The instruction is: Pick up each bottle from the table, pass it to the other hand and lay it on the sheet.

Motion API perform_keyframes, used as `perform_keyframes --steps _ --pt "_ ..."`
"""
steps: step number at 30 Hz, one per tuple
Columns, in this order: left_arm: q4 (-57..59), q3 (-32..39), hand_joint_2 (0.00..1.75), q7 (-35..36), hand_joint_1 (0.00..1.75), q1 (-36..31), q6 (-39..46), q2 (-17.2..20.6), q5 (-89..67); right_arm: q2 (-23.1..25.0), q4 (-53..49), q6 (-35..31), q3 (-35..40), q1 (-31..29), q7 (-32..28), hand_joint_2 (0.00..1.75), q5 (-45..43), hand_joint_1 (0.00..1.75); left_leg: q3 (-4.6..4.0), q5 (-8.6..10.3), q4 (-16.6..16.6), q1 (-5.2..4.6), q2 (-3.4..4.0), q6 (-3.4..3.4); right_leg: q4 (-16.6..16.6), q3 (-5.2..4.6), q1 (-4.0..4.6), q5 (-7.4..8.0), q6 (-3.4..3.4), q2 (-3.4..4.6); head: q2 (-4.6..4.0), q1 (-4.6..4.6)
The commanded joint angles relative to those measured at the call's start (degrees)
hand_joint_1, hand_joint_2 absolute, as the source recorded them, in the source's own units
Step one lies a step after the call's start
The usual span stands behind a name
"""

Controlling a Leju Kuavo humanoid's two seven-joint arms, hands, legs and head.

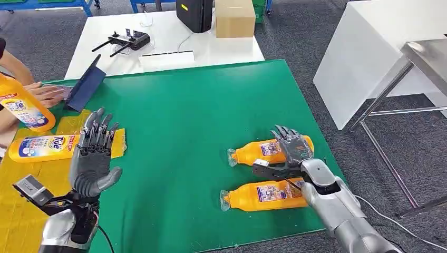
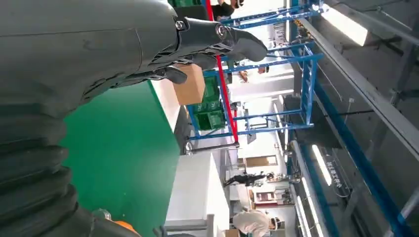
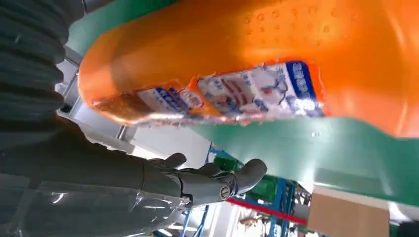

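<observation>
Two orange bottles lie on their sides at the right of the green mat (image 1: 190, 116), a far one (image 1: 255, 151) and a near one (image 1: 263, 196). My right hand (image 1: 290, 147) is over the far bottle's body, fingers stretched out and thumb apart, not closed around it. The right wrist view has that orange bottle (image 3: 247, 74) close beside the straight fingers (image 3: 212, 177). My left hand (image 1: 95, 153) is raised and open, holding nothing, by the edge of the yellow sheet (image 1: 21, 211). Another bottle (image 1: 45, 146) lies on the sheet.
A person at the far left holds a further orange bottle (image 1: 23, 108), their hand (image 1: 47, 95) next to a dark blue folder (image 1: 84, 87). A white table behind carries a controller (image 1: 126, 41) and a cardboard box (image 1: 234, 18). A metal table (image 1: 427, 58) stands at the right.
</observation>
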Motion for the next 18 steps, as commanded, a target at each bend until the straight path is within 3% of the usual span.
perform_keyframes --steps 1,10,15,16,18 --pt "4.43 -2.13 1.75 0.43 0.0 -2.86 -0.8 -1.03 0.11 4.04 16.09 2.7 3.74 -7.15 0.42 1.75 3.04 0.0 0.12 -0.02 -0.03 0.03 -0.04 -0.05 -0.04 0.11 0.02 -0.01 -0.02 0.1 0.0 -0.02" --pt "4.54 -2.24 1.75 0.45 0.0 -2.96 -0.81 -1.15 0.11 4.18 16.23 2.74 3.8 -7.24 0.44 1.75 3.07 0.0 0.24 0.01 -0.02 0.04 -0.07 -0.05 -0.05 0.2 0.03 0.01 -0.03 0.06 0.0 0.0" --pt "6.0 -2.7 1.75 0.7 0.0 -3.8 -1.18 -1.6 0.12 5.36 23.62 5.57 5.76 -10.76 2.13 1.75 3.68 0.0 0.38 0.01 -0.03 0.08 -0.1 -0.06 -0.09 0.37 0.06 0.02 -0.03 0.08 0.0 0.0" --pt "6.06 -2.7 1.75 0.74 0.0 -3.8 -1.13 -1.63 0.09 5.41 23.78 5.57 5.77 -10.82 2.22 1.75 3.72 0.07 0.41 0.01 -0.02 0.08 -0.12 -0.07 -0.07 0.38 0.06 0.02 -0.04 0.09 0.0 0.0" --pt "6.24 -2.87 1.75 0.81 0.0 -3.81 -0.74 -1.76 -0.3 5.66 24.7 5.65 6.02 -11.15 2.55 1.75 3.99 0.58 0.54 0.01 -0.04 0.08 -0.05 -0.05 -0.11 0.5 0.06 0.03 -0.03 0.09 0.0 0.0"
